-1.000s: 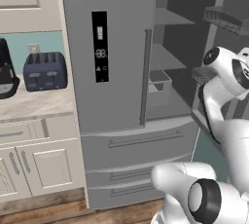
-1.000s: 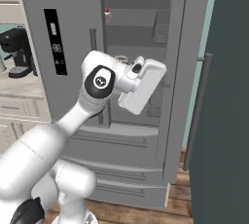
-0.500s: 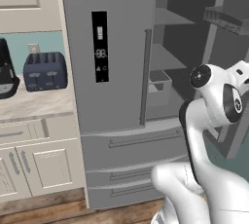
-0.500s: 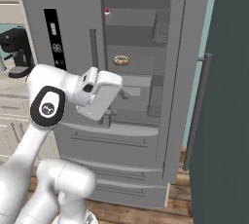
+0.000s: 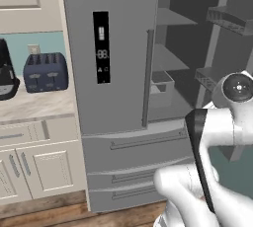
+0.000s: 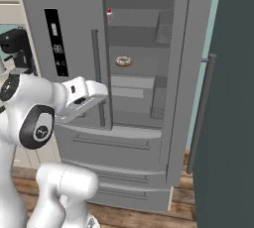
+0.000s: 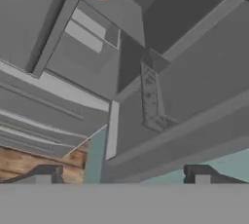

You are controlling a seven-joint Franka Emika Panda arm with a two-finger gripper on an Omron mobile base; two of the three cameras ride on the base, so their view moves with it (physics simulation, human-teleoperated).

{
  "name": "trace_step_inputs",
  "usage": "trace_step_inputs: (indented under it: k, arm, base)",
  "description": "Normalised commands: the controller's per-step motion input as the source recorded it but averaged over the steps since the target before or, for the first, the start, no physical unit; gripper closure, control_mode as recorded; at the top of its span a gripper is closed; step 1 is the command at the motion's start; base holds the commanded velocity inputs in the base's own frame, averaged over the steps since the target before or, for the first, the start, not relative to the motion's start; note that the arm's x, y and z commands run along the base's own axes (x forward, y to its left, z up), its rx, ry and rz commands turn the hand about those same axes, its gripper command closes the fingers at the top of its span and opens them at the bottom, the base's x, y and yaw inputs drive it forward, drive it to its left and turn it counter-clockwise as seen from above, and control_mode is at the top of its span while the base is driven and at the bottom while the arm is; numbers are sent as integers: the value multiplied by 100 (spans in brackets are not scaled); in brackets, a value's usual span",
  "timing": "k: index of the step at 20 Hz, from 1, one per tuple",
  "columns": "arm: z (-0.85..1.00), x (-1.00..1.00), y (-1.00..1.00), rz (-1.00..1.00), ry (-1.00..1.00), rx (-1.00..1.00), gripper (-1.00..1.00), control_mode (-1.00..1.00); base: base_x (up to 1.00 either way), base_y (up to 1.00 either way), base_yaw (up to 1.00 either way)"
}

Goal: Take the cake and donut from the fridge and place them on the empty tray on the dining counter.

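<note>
One ring-shaped iced donut (image 6: 123, 61) lay on a flat grey fridge (image 6: 134, 93) shelf; the tiny cake (image 6: 109, 13), perhaps cherry-topped, sat higher. The gripper (image 7: 121, 173) hung outside, dark fingertips (image 7: 44, 173) wide apart.

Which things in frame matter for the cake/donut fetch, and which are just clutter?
Job:
- fridge, right door open
- donut on a middle shelf
- cake on the top shelf
- gripper, jaws apart, holding nothing

Clutter:
- toaster on the wall counter
- coffee machine
- cream cabinets
</note>
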Motion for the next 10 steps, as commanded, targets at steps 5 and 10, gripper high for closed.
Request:
trace_step_inputs:
  k: [5, 10]
  arm:
    - [0, 0, 57, 75, 7, 31, -100, -100]
    - [0, 4, 81, 53, -1, 30, -100, -100]
  base:
    - [0, 0, 0]
    - [0, 0, 0]
